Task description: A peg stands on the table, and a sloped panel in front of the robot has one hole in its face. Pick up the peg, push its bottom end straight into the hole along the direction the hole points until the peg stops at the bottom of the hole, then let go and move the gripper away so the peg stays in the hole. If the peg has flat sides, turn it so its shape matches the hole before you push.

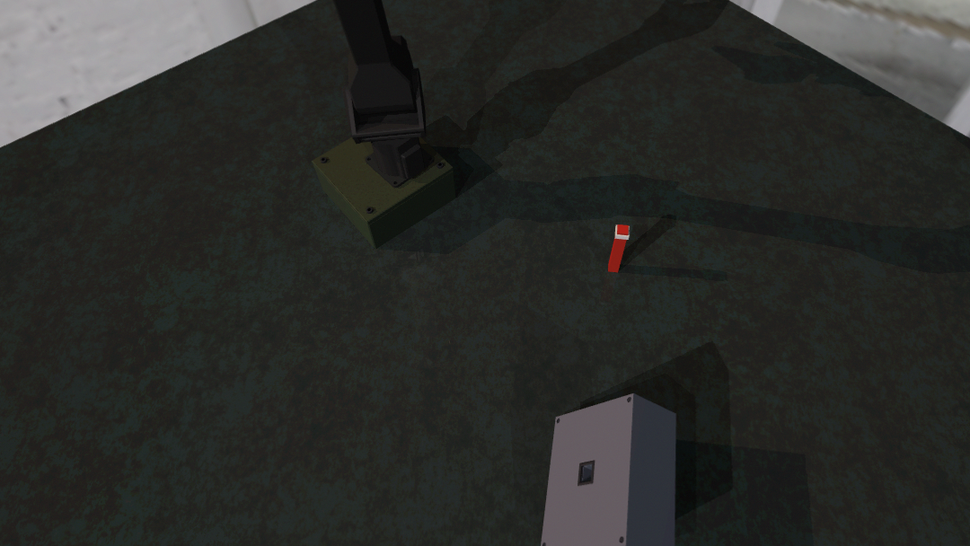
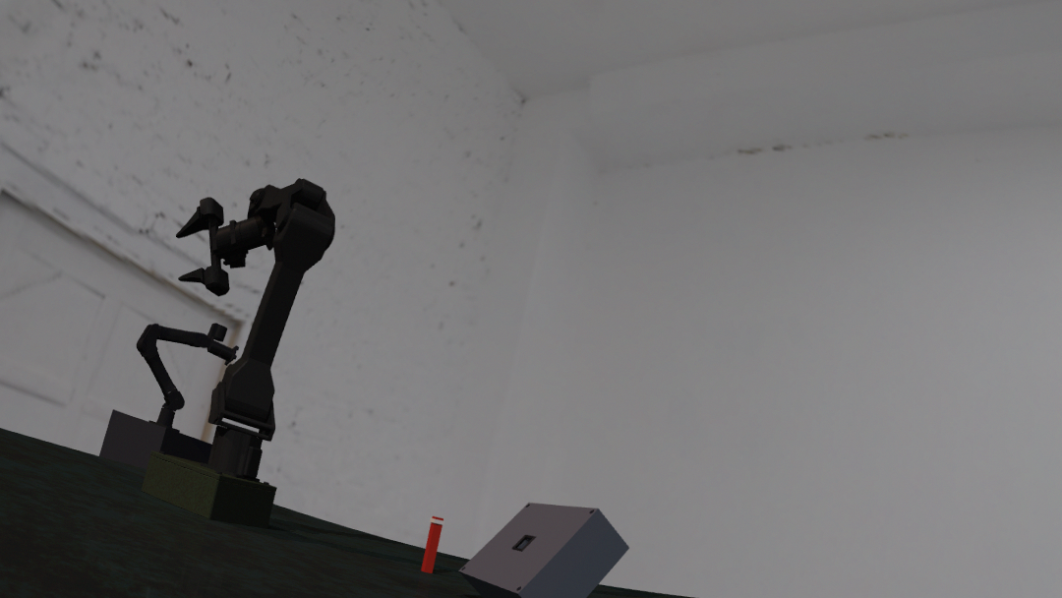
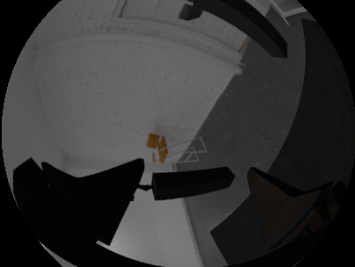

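Note:
A red square-sided peg (image 1: 616,256) (image 2: 431,549) with a white band near its top stands upright on the table. A light grey sloped panel (image 1: 594,437) (image 2: 560,523) has one small square hole (image 1: 586,473) (image 2: 523,543) in its face; the hole looks empty. My gripper (image 2: 179,258) (image 3: 199,169) is wide open with nothing between the fingers. It is high above the table on the far side of my arm from the peg and points away from both peg and panel. The gripper is out of the top view, and the peg and panel do not show in the wrist view.
My arm stands on an olive green base block (image 1: 349,186) (image 2: 178,486). A second dark arm (image 2: 155,364) on a dark box (image 2: 132,440) stands behind it. The dark table (image 1: 237,325) has its far edges against pale walls. Orange objects (image 3: 163,149) lie far off in the wrist view.

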`<state>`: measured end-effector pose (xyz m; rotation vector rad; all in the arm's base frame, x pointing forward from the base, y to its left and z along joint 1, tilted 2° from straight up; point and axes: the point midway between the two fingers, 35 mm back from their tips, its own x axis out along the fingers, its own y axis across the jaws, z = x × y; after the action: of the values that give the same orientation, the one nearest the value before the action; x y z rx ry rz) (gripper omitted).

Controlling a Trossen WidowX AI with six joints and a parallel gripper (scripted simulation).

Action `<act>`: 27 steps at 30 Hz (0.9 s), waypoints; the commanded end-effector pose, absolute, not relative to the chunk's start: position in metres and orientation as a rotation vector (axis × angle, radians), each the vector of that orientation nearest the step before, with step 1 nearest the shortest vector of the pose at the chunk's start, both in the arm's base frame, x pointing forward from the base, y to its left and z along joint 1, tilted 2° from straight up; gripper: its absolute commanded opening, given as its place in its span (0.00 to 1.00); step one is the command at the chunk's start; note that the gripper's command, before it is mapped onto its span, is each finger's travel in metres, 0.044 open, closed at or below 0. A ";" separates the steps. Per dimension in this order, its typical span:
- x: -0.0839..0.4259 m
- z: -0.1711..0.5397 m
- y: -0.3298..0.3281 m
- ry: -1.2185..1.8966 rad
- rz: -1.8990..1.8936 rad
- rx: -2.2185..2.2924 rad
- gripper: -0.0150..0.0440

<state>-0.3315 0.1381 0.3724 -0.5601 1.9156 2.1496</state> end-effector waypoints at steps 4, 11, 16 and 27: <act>-0.319 0.355 0.172 1.839 2.089 -0.504 1.00; -0.302 0.343 0.203 1.768 2.050 -0.456 1.00; -0.289 0.335 0.222 1.720 2.025 -0.428 1.00; -0.253 0.314 0.266 1.618 1.929 -0.372 1.00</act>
<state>-0.2639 0.2537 0.3255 -0.3718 1.6414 1.9724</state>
